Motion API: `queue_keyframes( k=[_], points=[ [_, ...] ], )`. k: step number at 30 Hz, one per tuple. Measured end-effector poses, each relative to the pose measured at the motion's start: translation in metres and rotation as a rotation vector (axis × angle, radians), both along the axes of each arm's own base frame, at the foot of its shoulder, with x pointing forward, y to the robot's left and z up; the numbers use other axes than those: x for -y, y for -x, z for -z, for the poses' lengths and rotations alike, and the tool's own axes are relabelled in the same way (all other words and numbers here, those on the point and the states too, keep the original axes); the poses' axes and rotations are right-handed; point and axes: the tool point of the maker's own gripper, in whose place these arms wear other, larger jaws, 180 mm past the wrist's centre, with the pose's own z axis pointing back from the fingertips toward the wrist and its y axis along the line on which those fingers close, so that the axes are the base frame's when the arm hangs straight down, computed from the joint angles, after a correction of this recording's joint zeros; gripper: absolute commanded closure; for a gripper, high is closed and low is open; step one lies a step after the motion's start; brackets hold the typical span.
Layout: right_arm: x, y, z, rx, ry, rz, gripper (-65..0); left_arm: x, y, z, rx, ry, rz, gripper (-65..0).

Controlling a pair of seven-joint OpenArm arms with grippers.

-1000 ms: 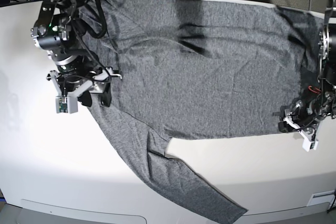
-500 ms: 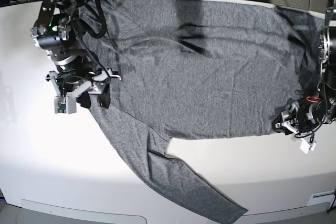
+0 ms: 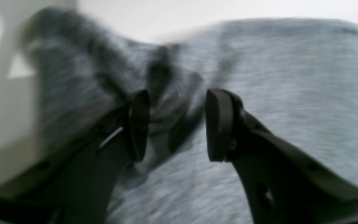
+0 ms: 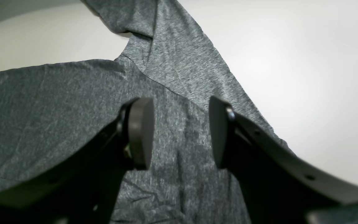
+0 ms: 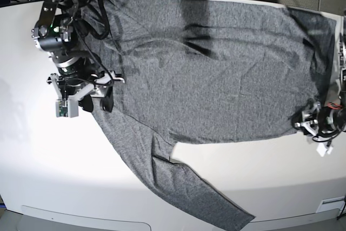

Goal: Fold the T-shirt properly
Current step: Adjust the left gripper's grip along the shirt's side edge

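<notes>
open right end effector (image 4: 179, 133), T-shirt (image 4: 57, 102) beneath

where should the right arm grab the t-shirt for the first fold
Judging by the layout, take the long sleeve that trails flat toward the table's front edge, pinching it near the cuff from above. The right end effector hangs open over the shoulder seam of the T-shirt, and that sleeve is the loose part lying outside the body.
</notes>
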Motion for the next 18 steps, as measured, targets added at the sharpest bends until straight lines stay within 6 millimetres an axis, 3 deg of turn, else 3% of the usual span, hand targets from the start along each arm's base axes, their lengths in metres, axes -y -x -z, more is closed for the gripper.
queue_keyframes(
  k=[2, 5, 8, 12, 18],
  points=[
    [0.000, 0.000, 0.000, 0.000, -0.001, 0.000, -29.0, -0.015, -0.006, -0.012, 0.028, -0.019, -0.019, -28.6],
    [0.000, 0.000, 0.000, 0.000, 0.000, 0.000, -29.0, -0.032, -0.032, -0.038, 0.191, -0.027, -0.080, -28.6],
    [0.000, 0.000, 0.000, 0.000, 0.000, 0.000, -29.0, -0.047, -0.040, -0.051, 0.275, -0.044, -0.116, -28.6],
    [0.000, 0.000, 0.000, -0.001, -0.001, 0.000, -29.0, -0.057, -0.025, -0.039, 0.192, -0.135, -0.055, -28.6],
    [0.000, 0.000, 0.000, -0.002, 0.000, -0.001, -29.0, -0.046, -0.013, -0.010, 0.214, -0.234, 0.045, -28.6]
  ],
)
